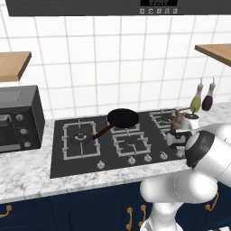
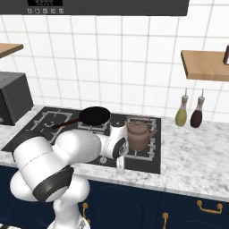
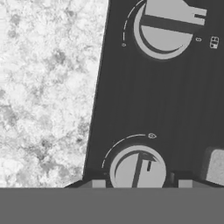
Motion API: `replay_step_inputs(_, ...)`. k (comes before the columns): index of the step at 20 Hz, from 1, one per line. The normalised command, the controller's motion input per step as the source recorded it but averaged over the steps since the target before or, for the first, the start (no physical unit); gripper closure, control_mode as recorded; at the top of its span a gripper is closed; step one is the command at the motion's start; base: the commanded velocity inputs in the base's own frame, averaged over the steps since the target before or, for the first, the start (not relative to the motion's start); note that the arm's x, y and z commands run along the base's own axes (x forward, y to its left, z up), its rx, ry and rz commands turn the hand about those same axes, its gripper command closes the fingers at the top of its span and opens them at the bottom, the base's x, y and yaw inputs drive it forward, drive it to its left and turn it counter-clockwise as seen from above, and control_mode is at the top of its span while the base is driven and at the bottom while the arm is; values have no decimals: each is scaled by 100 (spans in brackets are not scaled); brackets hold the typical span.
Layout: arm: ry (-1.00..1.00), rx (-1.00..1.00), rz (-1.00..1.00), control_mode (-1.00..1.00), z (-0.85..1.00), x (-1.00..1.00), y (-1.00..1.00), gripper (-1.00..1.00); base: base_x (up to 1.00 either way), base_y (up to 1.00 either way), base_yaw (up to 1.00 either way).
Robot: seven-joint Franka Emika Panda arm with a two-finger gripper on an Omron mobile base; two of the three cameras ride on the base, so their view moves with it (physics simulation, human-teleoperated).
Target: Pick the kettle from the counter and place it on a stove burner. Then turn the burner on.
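**Kettle on the right-hand burner, hand down at the knobs**

The counter point(image 2: 197, 161) ran long under the black hob point(image 1: 58, 167). The kettle point(image 2: 137, 134) sat upright on the right-hand burner point(image 2: 150, 152), spout toward the bottles point(image 2: 181, 114), its long axis running along the counter. The gripper point(image 3: 138, 183) hung over a silver knob point(image 3: 138, 169) at the hob's front edge, fingers apart on either side of it, clamped on nothing.

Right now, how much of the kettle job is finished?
Done: the kettle stands on the right stove burner. In hand: the hand view shows a silver knob lying between the fingers, which hang just above it. Left: only to draw the hand back; the knob is already turned to the flame mark.
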Motion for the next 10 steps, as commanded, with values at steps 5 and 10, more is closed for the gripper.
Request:
replay_step_inputs(5,-1,-1,4,-100,7,-4,0,-100,0,0,0)
replay_step_inputs(10,-13,0,11,-100,51,-5,0,-100,0,0,0)
